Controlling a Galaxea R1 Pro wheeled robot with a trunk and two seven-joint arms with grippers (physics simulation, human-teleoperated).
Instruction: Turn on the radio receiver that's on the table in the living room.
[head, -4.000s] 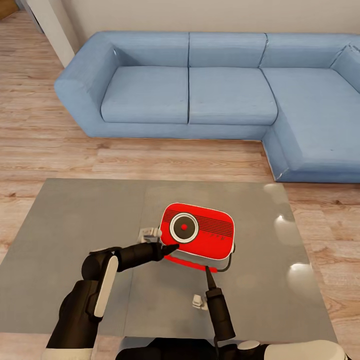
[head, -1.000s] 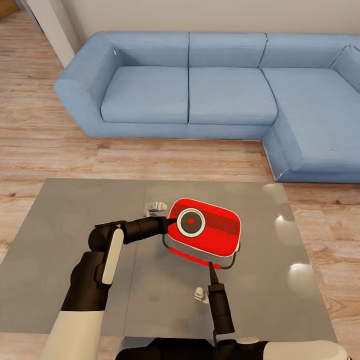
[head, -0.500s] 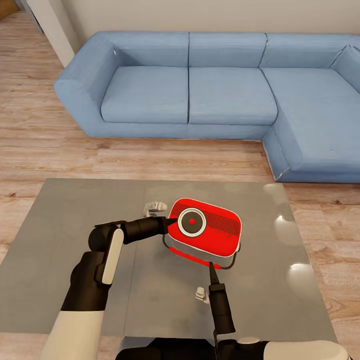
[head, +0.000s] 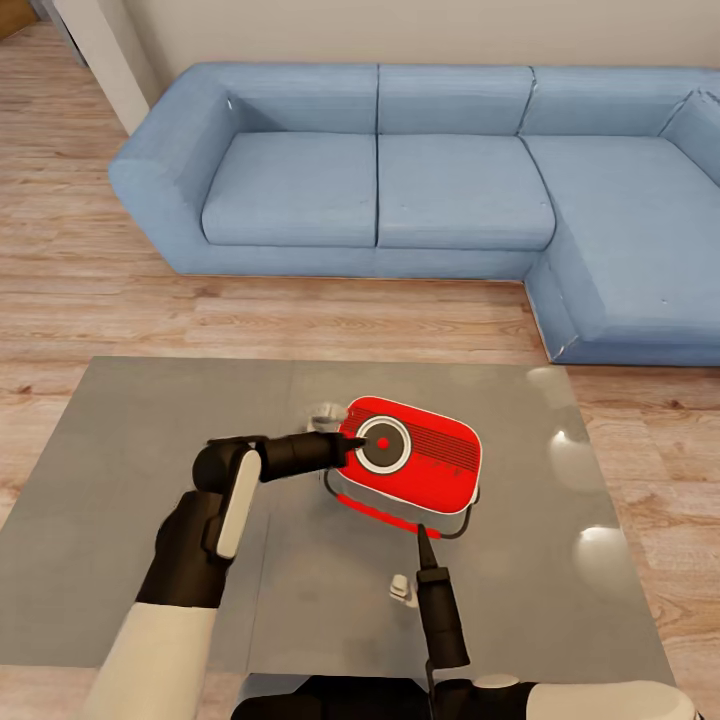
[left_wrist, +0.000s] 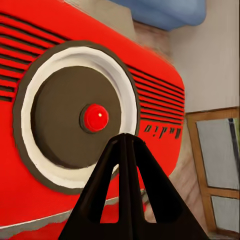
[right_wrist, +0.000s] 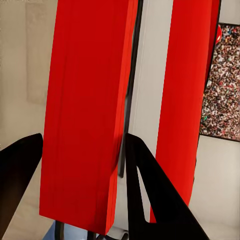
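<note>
The red radio receiver (head: 425, 468) is held tilted by its red handle on thin dark wire arms near the middle of the glossy grey table (head: 130, 450). My left gripper (head: 356, 443) is shut to a point, and its tip rests at the white-ringed dial (head: 383, 445). In the left wrist view, the joined fingertips (left_wrist: 125, 139) sit just under the dial's red centre button (left_wrist: 95, 117). Just below the radio's lower edge, my right gripper (head: 421, 534) is closed around the handle bar. Its wrist view shows the fingers on either side of the red handle bar and the radio's red and white body close beyond.
A blue L-shaped sofa (head: 400, 180) runs along the far wall and down the right side, with light wood floor (head: 300, 320) between it and the table. A framed crowd photo (right_wrist: 222, 85) hangs on the wall. Bright glare spots lie on the table's right part.
My left arm has reached forward, bringing its shut tip from the radio's left edge onto the dial. Since four seconds ago the radio has slid right and away. The right gripper has barely moved.
</note>
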